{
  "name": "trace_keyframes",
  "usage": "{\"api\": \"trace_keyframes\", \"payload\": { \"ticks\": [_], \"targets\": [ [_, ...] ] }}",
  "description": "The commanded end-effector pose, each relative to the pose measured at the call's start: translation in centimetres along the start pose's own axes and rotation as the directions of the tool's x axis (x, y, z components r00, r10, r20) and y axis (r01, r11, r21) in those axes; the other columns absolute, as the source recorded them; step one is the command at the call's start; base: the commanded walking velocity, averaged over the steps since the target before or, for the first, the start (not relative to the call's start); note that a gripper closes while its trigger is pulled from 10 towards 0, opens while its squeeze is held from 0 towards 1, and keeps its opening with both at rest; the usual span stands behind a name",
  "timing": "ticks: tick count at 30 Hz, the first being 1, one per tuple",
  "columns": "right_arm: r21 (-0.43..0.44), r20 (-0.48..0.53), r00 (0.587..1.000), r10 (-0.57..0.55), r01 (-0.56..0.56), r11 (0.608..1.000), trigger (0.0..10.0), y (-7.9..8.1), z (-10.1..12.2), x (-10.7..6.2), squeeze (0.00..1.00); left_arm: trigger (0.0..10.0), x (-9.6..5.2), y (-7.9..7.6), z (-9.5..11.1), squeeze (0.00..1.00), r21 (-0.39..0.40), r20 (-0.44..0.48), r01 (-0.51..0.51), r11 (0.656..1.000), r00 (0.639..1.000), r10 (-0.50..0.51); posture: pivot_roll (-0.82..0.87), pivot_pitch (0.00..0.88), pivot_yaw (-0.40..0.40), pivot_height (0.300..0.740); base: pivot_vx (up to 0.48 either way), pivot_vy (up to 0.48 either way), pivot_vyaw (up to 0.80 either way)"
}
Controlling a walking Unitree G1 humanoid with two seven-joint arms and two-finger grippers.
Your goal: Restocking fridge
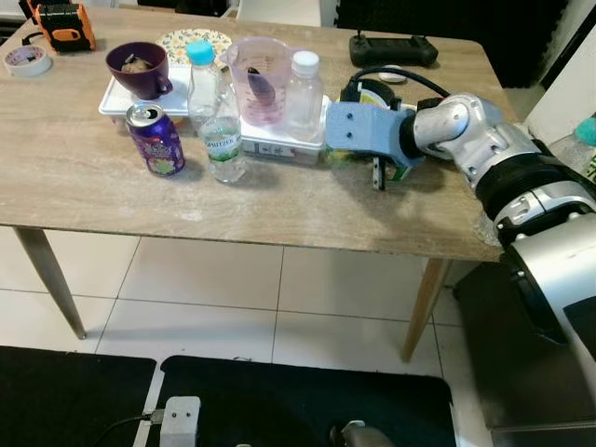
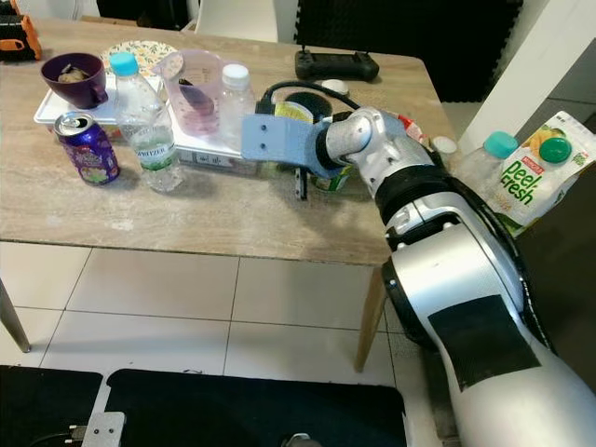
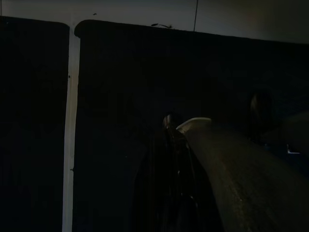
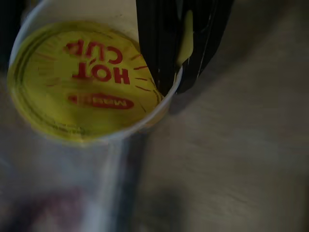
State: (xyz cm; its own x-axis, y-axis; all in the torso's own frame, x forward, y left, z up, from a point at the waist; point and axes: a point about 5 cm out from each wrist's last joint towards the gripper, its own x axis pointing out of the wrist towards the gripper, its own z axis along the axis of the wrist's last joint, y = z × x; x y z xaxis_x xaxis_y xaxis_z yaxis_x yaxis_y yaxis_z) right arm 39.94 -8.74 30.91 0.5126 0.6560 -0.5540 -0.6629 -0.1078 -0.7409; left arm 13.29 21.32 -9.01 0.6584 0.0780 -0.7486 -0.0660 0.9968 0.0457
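Hot-cup noodle pot point(image 4: 82, 82): yellow foil lid printed "HOT CUP" in red, white rim. It is held by the right gripper above the wooden table point(image 1: 84, 177), near the table's right side, just beside the white tray point(image 1: 279, 142).

Right gripper point(image 4: 176, 77): the arm reaches out over the table and the gripper sits at the cup, behind its blue wrist housing in the head views. In the right wrist view the two black fingers point(image 4: 149, 43) are clamped together on the rim of the cup at the lid's edge, with yellow foil showing between them. One finger tip hangs below the housing toward the tabletop in the left eye view.

Left gripper point(image 3: 169, 125): the arm hangs idle low in the shade over a dark floor mat point(image 3: 120, 96). The view is too dark to tell whether the fingers are parted or closed.

Items on the table:
- Purple soda can point(image 1: 155, 140), upright, opened top, near the front of the tray.
- Clear water bottle point(image 1: 222, 135) just beside the can.
- One more bottle on the tray, white-capped point(image 1: 304, 91), with a pink measuring jug point(image 1: 258, 79) between it and the water bottle.
- Purple bowl point(image 1: 138, 69) on the tray's left end.
- Black controller point(image 1: 392, 49) at the far edge.
- Tape roll point(image 1: 27, 60) at the far left.

At the robot's right, on the table: a juice carton point(image 2: 538, 172) marked "Fresh" and a teal-capped bottle point(image 2: 484, 160).
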Motion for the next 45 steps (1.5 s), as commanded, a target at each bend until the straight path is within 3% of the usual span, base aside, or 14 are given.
{"api": "trace_keyframes", "payload": {
  "ticks": [1, 6, 9, 15, 16, 24, 26, 28, 31, 37, 41, 42, 43, 45],
  "targets": [
    [-0.046, 0.091, 0.991, 0.095, -0.091, 0.995, 0.0, 0.4, 0.6, -0.5, 0.00, 10.0, -2.3, -0.7, -6.2, 0.00, 0.008, -0.285, 0.026, 1.000, 0.958, -0.022, -0.02, 0.149, -0.125, 0.740, 0.000, 0.000, 0.00],
    [-0.124, 0.289, 0.913, 0.288, -0.263, 0.957, 0.0, 1.0, 1.9, -2.3, 0.00, 10.0, -2.0, -0.8, -5.8, 0.00, 0.004, -0.285, 0.027, 1.000, 0.958, -0.025, -0.02, 0.126, -0.123, 0.740, 0.000, 0.000, 0.00],
    [-0.124, 0.289, 0.913, 0.288, -0.263, 0.957, 0.0, 1.0, 1.9, -2.3, 0.00, 10.0, -2.0, -0.8, -5.8, 0.00, 0.004, -0.285, 0.027, 1.000, 0.958, -0.025, -0.02, 0.126, -0.123, 0.740, 0.000, 0.000, 0.00],
    [-0.192, 0.381, 0.841, 0.384, -0.334, 0.923, 0.0, 2.8, 2.7, -3.6, 0.00, 10.0, -1.8, -0.8, -5.5, 0.00, -0.007, -0.280, 0.022, 1.000, 0.960, -0.024, -0.02, 0.105, -0.121, 0.740, 0.000, 0.000, 0.00],
    [-0.233, 0.385, 0.788, 0.481, -0.421, 0.877, 10.0, 5.8, 2.7, -3.7, 0.00, 10.0, -1.7, -0.8, -5.3, 0.00, -0.005, -0.284, 0.015, 1.000, 0.959, -0.016, -0.03, 0.093, -0.120, 0.740, 0.000, 0.000, 0.00],
    [-0.240, 0.364, 0.754, 0.547, -0.492, 0.837, 10.0, 8.9, 1.9, -3.2, 0.00, 10.0, -1.5, -0.8, -5.1, 0.00, -0.008, -0.289, 0.013, 1.000, 0.957, -0.015, -0.04, 0.075, -0.118, 0.740, -0.061, 0.000, 0.00],
    [-0.213, 0.332, 0.743, 0.581, -0.542, 0.813, 10.0, 10.8, 1.0, -2.7, 0.00, 10.0, -1.4, -0.9, -5.0, 0.00, -0.002, -0.291, 0.015, 1.000, 0.957, -0.015, -0.04, 0.066, -0.119, 0.740, -0.257, 0.000, 0.00],
    [-0.213, 0.332, 0.743, 0.581, -0.542, 0.813, 10.0, 10.8, 1.0, -2.7, 0.00, 10.0, -1.4, -0.9, -5.0, 0.00, -0.002, -0.291, 0.015, 1.000, 0.957, -0.015, -0.04, 0.066, -0.119, 0.740, -0.262, 0.000, 0.00],
    [-0.119, 0.268, 0.722, 0.638, -0.633, 0.765, 10.0, 14.4, -1.0, -2.1, 0.00, 10.0, -1.4, -0.9, -5.0, 0.00, 0.002, -0.292, 0.012, 1.000, 0.956, -0.011, -0.04, 0.064, -0.118, 0.740, -0.291, 0.000, 0.00],
    [0.004, 0.162, 0.750, 0.641, -0.650, 0.760, 10.0, 17.4, -3.3, -1.1, 0.00, 10.0, -1.6, -0.6, -5.2, 0.00, 0.008, -0.299, 0.005, 1.000, 0.954, -0.002, -0.04, 0.066, -0.113, 0.740, -0.298, 0.000, 0.00],
    [0.166, 0.067, 0.791, 0.608, -0.610, 0.775, 10.0, 20.3, -5.5, 0.1, 0.00, 10.0, -1.6, -0.3, -5.2, 0.00, 0.011, -0.303, -0.004, 1.000, 0.953, 0.007, -0.04, 0.069, -0.116, 0.740, -0.296, 0.000, 0.00],
    [0.287, -0.013, 0.806, 0.592, -0.564, 0.774, 10.0, 22.8, -7.6, 0.9, 0.00, 10.0, -1.5, -0.2, -5.2, 0.00, 0.010, -0.301, -0.008, 1.000, 0.954, 0.010, -0.04, 0.068, -0.117, 0.740, -0.289, 0.000, 0.00],
    [0.287, -0.013, 0.806, 0.592, -0.564, 0.774, 10.0, 22.8, -7.6, 0.9, 0.00, 10.0, -1.5, -0.2, -5.2, 0.00, 0.010, -0.301, -0.008, 1.000, 0.954, 0.010, -0.04, 0.068, -0.117, 0.740, -0.289, 0.000, 0.00],
    [0.419, -0.092, 0.816, 0.571, -0.488, 0.766, 10.0, 25.3, -9.7, 1.6, 0.00, 10.0, -1.5, -0.3, -5.1, 0.00, 0.008, -0.299, -0.009, 1.000, 0.954, 0.011, -0.04, 0.069, -0.118, 0.740, -0.287, 0.000, 0.00]
  ]
}}
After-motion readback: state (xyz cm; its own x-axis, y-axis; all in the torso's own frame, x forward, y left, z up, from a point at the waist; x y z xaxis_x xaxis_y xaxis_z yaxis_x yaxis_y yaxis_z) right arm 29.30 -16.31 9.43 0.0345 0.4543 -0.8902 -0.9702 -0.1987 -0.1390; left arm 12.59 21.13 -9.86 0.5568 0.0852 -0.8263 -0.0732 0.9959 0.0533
